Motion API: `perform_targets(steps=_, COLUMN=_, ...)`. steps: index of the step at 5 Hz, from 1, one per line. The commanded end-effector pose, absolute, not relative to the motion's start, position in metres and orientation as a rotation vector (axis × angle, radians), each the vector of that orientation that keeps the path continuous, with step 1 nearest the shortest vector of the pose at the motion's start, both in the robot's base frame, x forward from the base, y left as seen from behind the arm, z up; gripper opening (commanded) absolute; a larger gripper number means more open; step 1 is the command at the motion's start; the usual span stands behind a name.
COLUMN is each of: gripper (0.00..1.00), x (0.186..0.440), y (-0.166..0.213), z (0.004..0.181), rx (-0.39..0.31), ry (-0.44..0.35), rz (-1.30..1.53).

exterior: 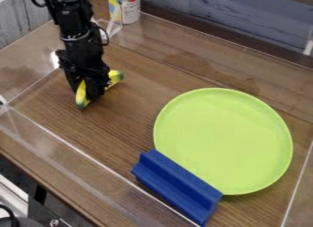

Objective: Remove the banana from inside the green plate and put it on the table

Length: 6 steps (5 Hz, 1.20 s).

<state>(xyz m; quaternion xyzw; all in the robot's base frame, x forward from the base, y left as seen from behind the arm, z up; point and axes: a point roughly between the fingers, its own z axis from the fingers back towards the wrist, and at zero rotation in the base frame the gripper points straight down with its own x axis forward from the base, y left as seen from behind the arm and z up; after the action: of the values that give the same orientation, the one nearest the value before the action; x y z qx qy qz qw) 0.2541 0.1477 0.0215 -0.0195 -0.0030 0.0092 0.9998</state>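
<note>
- Over at far left, the end effector [86, 87] is gripping the banana [88, 90], lowering it onto the desk [159, 75].
- Rightward, the green plate [224, 139] is sitting empty; only the release is remaining.

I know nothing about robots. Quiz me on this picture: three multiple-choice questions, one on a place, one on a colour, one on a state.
1. Where is the banana?
A. in the plate
B. left of the plate, at the gripper
C. on the blue block

2. What colour is the plate?
A. lime green
B. red
C. white

3. How is the gripper?
A. far from everything
B. closed on the banana, pointing down
C. lying flat on the table

Answers:
1 B, the banana sits between the fingers over the table.
2 A, its whole face is lime green.
3 B, the fingers flank the banana.
</note>
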Motion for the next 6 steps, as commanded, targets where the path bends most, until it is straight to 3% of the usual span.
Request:
perform_targets(steps=1, gripper=0.00, x=0.259, y=0.147, z=0.025, rx=-0.032, ry=-0.009, rz=0.005)
perform_targets(steps=6, gripper=0.00, x=0.263, y=0.133, z=0.021, rx=-0.075, ry=0.078, rz=-0.042)
